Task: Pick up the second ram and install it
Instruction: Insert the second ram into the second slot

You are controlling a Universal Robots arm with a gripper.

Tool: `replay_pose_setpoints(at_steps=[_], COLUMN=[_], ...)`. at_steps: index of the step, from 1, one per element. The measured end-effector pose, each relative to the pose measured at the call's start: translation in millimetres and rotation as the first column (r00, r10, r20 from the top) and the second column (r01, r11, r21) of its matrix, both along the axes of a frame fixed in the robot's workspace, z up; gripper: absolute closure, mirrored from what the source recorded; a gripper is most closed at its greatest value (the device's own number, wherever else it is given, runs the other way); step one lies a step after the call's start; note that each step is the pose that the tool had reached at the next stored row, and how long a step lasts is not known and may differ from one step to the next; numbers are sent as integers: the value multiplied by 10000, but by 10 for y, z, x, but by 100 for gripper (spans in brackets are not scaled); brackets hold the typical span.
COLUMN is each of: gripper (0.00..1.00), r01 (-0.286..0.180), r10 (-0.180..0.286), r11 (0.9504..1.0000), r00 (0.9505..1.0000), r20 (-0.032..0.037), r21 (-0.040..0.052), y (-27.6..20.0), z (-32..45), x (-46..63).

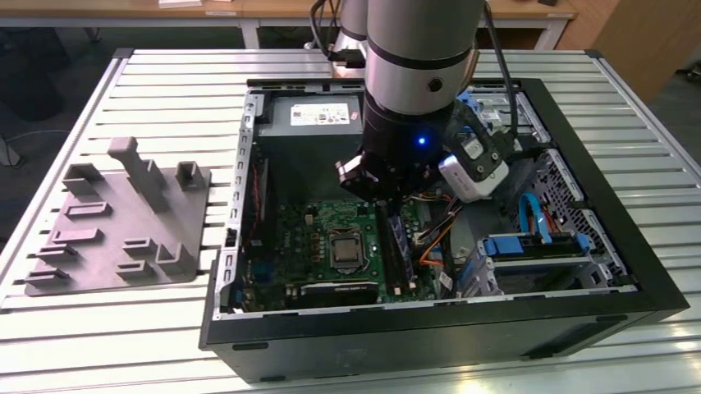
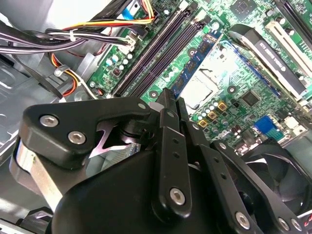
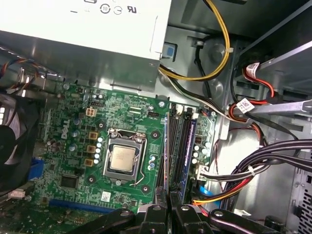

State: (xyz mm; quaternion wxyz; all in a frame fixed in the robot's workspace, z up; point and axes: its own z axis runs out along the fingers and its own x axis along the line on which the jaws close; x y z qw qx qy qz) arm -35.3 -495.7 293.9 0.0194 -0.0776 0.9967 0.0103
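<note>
The arm reached down into the open computer case on the slatted surface. The gripper hung low over the motherboard, its fingers drawn close together. The second ram was held on edge between the fingertips, above the board just beside the CPU socket. A grey fixture tray lay outside, at the exterior view's left.
</note>
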Motion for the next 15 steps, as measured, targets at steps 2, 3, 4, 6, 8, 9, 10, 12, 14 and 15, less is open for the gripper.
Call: replay_pose_setpoints(at_steps=[2, 3, 4, 6, 8, 9, 10, 12, 14, 15], gripper=[86, 86, 86, 86, 86, 86, 86, 86, 86, 86], r01=[56, 83, 110, 172, 249, 291, 336, 381, 384, 385], r10=[-56, -83, -110, -172, -249, -291, -336, -381, -384, -385], r11=[10000, 10000, 9999, 9999, 9997, 9996, 9994, 9993, 9993, 9993], r00=[10000, 10000, 9999, 9999, 9997, 9996, 9994, 9993, 9993, 9993], r20=[0, 0, 0, 0, 0, 0, 0, 0, 0, 0], r21=[0, 1, 0, 0, 0, 0, 0, 0, 0, 0], y=[0, 0, 0, 0, 0, 0, 0, 0, 0, 0], z=[-1, -2, -2, -3, -5, -6, -6, -7, -7, -7], x=[0, 0, 0, 0, 0, 0, 0, 0, 0, 0])
